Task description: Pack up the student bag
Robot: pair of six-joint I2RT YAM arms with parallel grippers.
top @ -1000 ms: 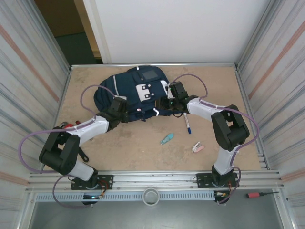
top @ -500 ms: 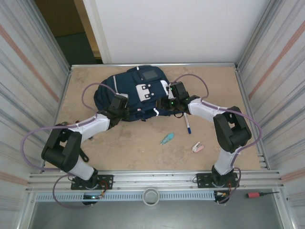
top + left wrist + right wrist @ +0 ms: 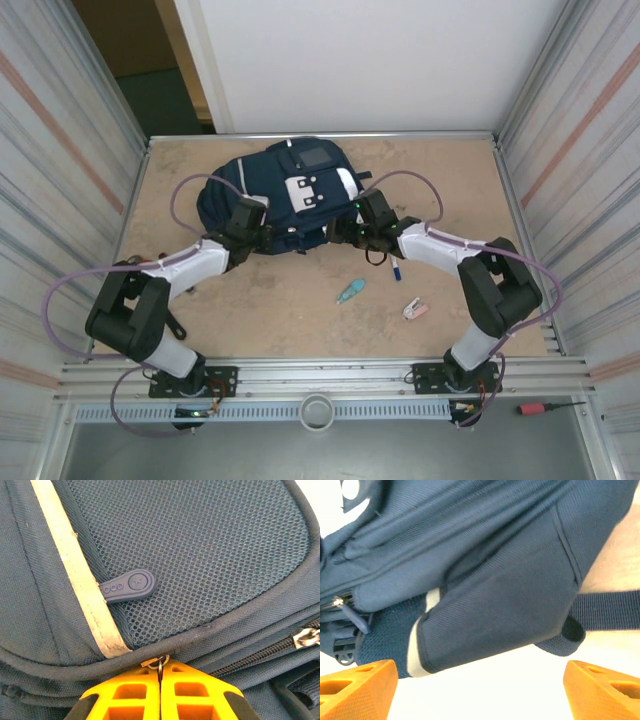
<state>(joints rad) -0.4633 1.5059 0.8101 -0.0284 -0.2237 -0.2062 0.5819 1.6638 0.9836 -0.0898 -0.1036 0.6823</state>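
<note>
The student bag (image 3: pixel 285 190), navy with white patches, lies at the back middle of the table. My left gripper (image 3: pixel 254 226) sits at its near left edge. In the left wrist view this gripper (image 3: pixel 161 672) is shut, its yellow fingertips pinching a small metal zipper pull ring (image 3: pixel 161 661) just below the mesh panel (image 3: pixel 200 555). My right gripper (image 3: pixel 347 230) is at the bag's near right edge. In the right wrist view it (image 3: pixel 480 690) stands wide open with nothing between its fingers, and the student bag's side pocket (image 3: pixel 495 600) and a strap (image 3: pixel 610 610) lie just ahead.
A pen (image 3: pixel 393 264), a teal object (image 3: pixel 350 291) and a small pink-and-white object (image 3: pixel 415 309) lie on the table in front of the bag, to the right. Striped walls close in both sides. A red-handled screwdriver (image 3: pixel 545 407) rests on the front rail.
The right gripper opened wide and drew back a little from the bag toward the near side. The left gripper closed fully on the zipper pull ring.
</note>
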